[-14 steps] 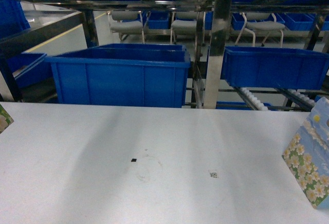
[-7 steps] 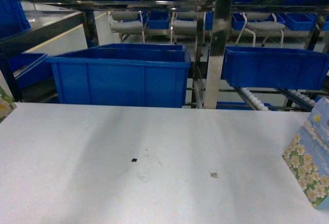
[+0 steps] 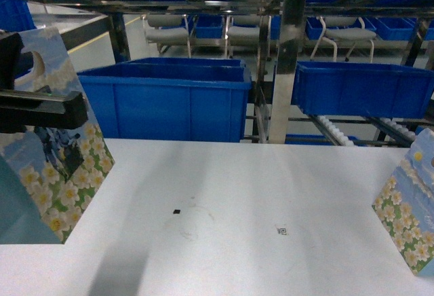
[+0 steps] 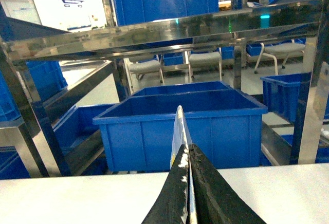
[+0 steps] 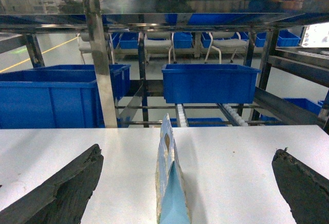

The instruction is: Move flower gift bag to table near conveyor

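Now I see the flower gift bag [image 3: 57, 174] at the left edge of the head view: pale blue with white-and-yellow daisies on green, and a cut-out handle on top. My left gripper [image 4: 187, 183] is pressed together on its thin side edge. It hangs over the white table [image 3: 224, 201]; I cannot tell if its bottom touches. A second flowered bag [image 5: 168, 183] stands upright on the table between the wide-spread fingers of my right gripper [image 5: 187, 188]. Behind the table is the conveyor [image 3: 339, 133] with blue bins [image 3: 166, 102].
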